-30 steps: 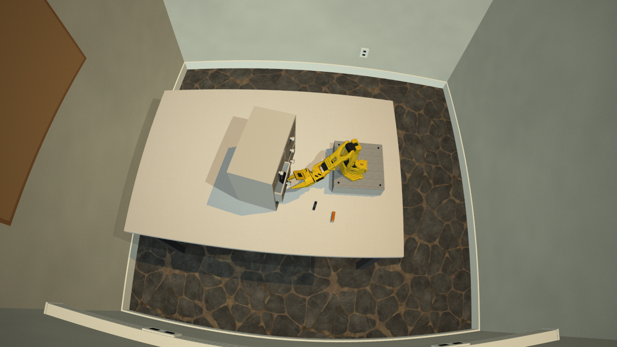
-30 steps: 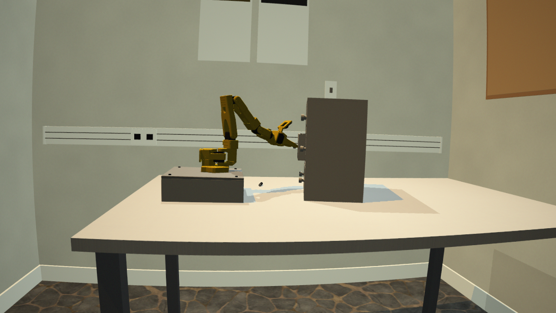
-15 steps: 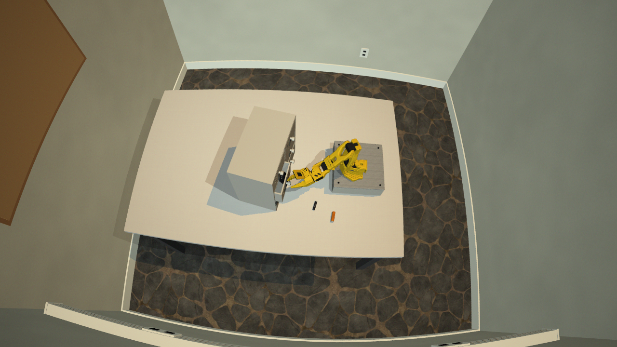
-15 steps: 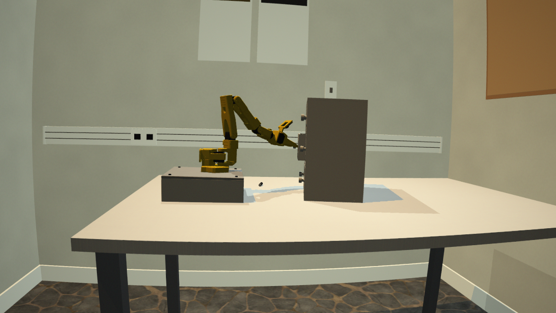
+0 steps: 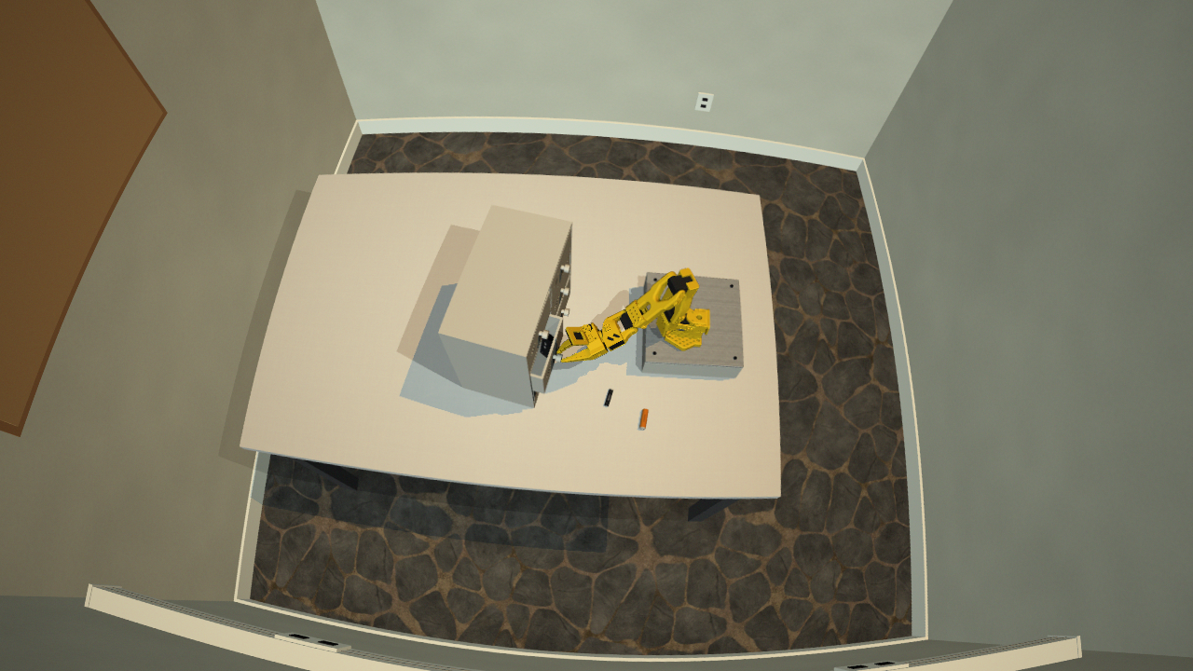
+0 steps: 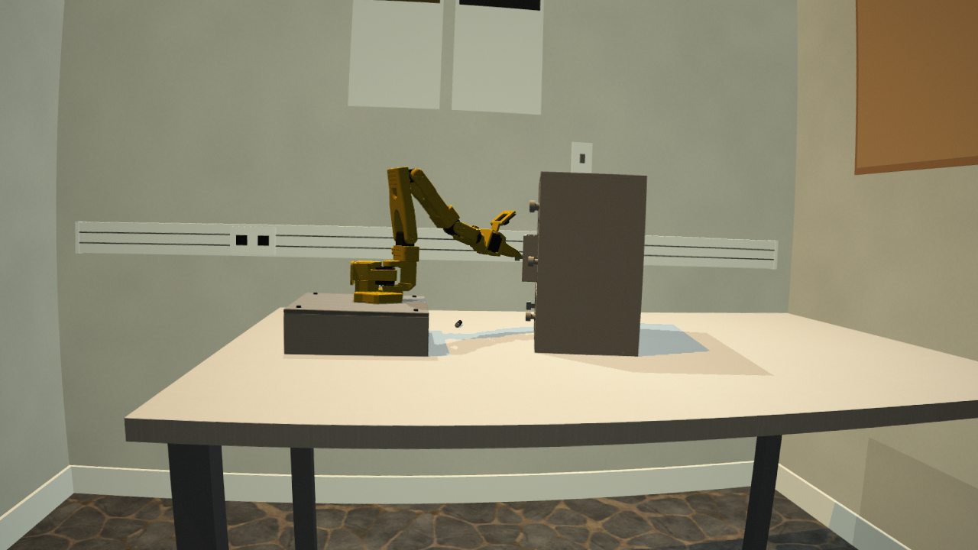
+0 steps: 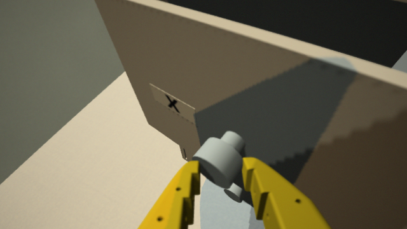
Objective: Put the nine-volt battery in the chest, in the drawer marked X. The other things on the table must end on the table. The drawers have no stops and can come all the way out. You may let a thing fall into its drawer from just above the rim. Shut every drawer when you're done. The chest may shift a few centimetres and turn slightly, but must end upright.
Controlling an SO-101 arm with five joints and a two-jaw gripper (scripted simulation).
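Yellow two-fingered pincer [image 5: 560, 355] [image 6: 516, 235] [image 7: 221, 163] narrowly parted at grey cylindrical knob [image 7: 217, 160]; grip cannot be told. X-marked, flat-fronted brown drawer [image 5: 545, 372] [image 6: 528, 273] [image 7: 222, 70] left partly open.

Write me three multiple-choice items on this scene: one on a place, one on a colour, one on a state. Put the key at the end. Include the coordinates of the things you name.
1. Where does the orange cylinder lie?
A) On top of the chest
B) On the table
C) On the floor

2. What colour is the arm's frame?
A) Yellow
B) Red
C) White

3. How does the drawer marked X stand?
A) Fully shut
B) Lying on the floor
C) Partly pulled out

Key:
1: B. The top view shows the orange cylinder [image 5: 644, 418] on the table [image 5: 375, 250] [image 6: 410, 396] [image 7: 111, 172].
2: A. The arm [image 5: 642, 314] [image 6: 403, 211] shows yellow from above.
3: C. The drawer marked X [image 5: 540, 383] [image 6: 528, 273] [image 7: 159, 48] juts from the chest [image 5: 509, 267] [image 6: 591, 266].
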